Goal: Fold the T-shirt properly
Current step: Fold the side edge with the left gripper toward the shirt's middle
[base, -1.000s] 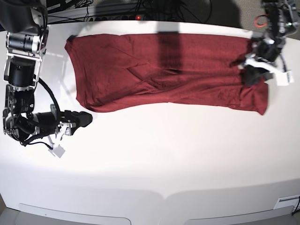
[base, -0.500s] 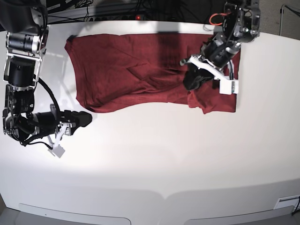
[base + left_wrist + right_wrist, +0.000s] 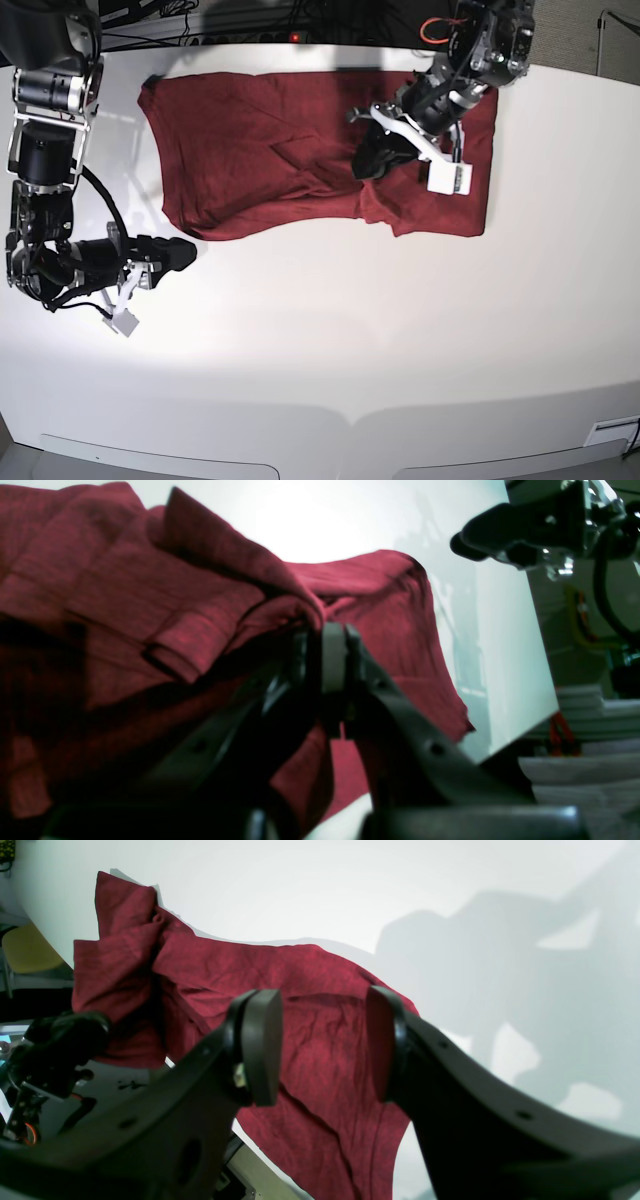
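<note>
The maroon T-shirt (image 3: 250, 140) lies spread across the back of the white table (image 3: 350, 330). Its right end is doubled over toward the left. My left gripper (image 3: 372, 160) hovers over the shirt's middle, shut on a pinched-up fold of the fabric. In the left wrist view the left gripper (image 3: 324, 632) has its pads pressed together on the T-shirt (image 3: 150, 605). My right gripper (image 3: 188, 254) hovers over the table's left, just in front of the shirt's front-left corner, open and empty. In the right wrist view the right gripper (image 3: 320, 1040) is wide apart, with the T-shirt (image 3: 225, 965) beyond it.
Cables and a power strip with a red light (image 3: 295, 37) run along the table's back edge. Stacked white items (image 3: 585, 760) sit beyond the table's edge in the left wrist view. The right arm's column (image 3: 45, 150) stands at the table's far left.
My left gripper has carried the shirt's right end leftward, from the table's far right to over the shirt's middle, folding it over. The right arm has not moved.
</note>
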Robot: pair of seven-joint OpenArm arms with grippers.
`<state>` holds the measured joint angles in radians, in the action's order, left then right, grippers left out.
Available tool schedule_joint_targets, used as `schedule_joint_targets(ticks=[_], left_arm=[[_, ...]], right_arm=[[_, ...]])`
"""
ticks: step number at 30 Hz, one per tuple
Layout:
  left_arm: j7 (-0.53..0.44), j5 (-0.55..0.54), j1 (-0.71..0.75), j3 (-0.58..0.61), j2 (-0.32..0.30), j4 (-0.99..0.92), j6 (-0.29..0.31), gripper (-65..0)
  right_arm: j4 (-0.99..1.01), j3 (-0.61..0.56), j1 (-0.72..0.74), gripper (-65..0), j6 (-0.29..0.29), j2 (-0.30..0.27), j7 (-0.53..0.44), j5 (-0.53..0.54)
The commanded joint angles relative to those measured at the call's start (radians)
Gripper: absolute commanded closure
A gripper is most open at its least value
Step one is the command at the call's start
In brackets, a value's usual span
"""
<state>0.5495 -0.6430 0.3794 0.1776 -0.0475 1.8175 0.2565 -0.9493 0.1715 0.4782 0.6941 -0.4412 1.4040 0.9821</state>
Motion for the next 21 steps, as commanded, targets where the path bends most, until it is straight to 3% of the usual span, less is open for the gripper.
schedule_joint_targets(ticks=[1, 2, 4, 6, 14, 18, 21], left_arm=[[-0.019, -0.011, -0.006, 0.011, 0.003, 0.019, 0.047, 0.0], [-0.019, -0.011, -0.009, 0.019, 0.003, 0.019, 0.077, -4.9], [-0.023, -0.011, -0.016, 0.039, 0.003, 0.019, 0.109, -21.3], [-0.023, -0.012, -0.032, 0.058, 0.003, 0.019, 0.114, -28.7], [0.007, -0.01, -0.109, 0.09, -0.006, 0.019, 0.118, -29.0], [0.011, 0.106, -0.118, 0.078, -0.042, 0.019, 0.113, -29.0], [0.018, 0.178, -0.116, 0.051, -0.075, 0.019, 0.045, -29.0]], right_arm=[[-0.015, 0.005, 0.029, -27.6, 0.004, -0.016, -0.008, 0.024], [-0.015, 0.005, 0.029, -27.6, 0.004, -0.016, -0.008, 0.024], [-0.015, 0.005, 0.029, -27.6, 0.004, -0.016, -0.008, 0.024], [-0.015, 0.005, 0.029, -27.6, 0.004, -0.016, -0.008, 0.024], [-0.015, 0.005, 0.029, -27.6, 0.004, -0.016, -0.008, 0.024], [-0.015, 0.005, 0.029, -27.6, 0.004, -0.019, -0.008, 0.024], [-0.015, 0.005, 0.029, -27.6, 0.004, -0.035, -0.008, 0.025]])
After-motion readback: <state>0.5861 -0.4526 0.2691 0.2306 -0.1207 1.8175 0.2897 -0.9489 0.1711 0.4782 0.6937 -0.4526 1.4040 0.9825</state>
